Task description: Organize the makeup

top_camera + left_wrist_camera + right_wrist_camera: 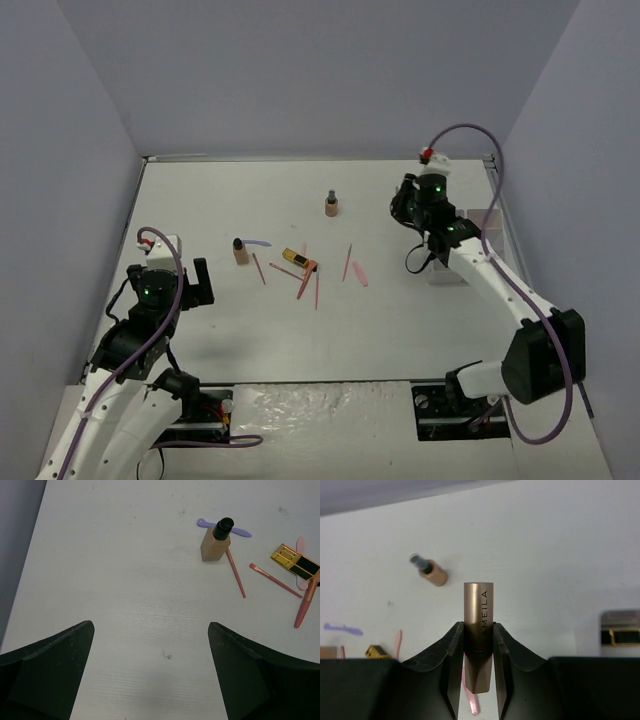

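Right gripper (pixel 478 628) is pinching a bronze tube (pixel 478 602). Fingers (pixel 451 655) are pressed on both its sides, with the tube sticking out past the tips. The lettering down its side is partly covered at the grip, and the near end sits down between the fingers. In the top view that claw and the tube are hidden under the wrist, toward the far right corner of the table (pixel 200 200). The tube is held clear of the surface.

Left gripper (pixel 150 630) is spread wide with nothing between the fingers, over bare surface near the left edge. Its own camera shows only the finger ends, cut off by the bottom of the frame.

Rest of the makeup:
- One tan bottle (pixel 331 205) stands upright and alone, toward the middle of the far edge.
- Second tan bottle (pixel 216 544) stands upright left of centre. A lilac stick (pixel 239 531) lies just behind it, partly hidden by the cap.
- Gold-black lipstick case (pixel 296 563) lies flat mid-table, clipped by the frame edge in the left wrist view.
- Pink sticks (pixel 235 574) are scattered around the case, and one lies just right of the second bottle. In the top view they're too thin to count reliably.

Blurred grey box (pixel 620 630) at the right edge of the right wrist view has a gold-black band in it. It's cut off, so I can't identify it.
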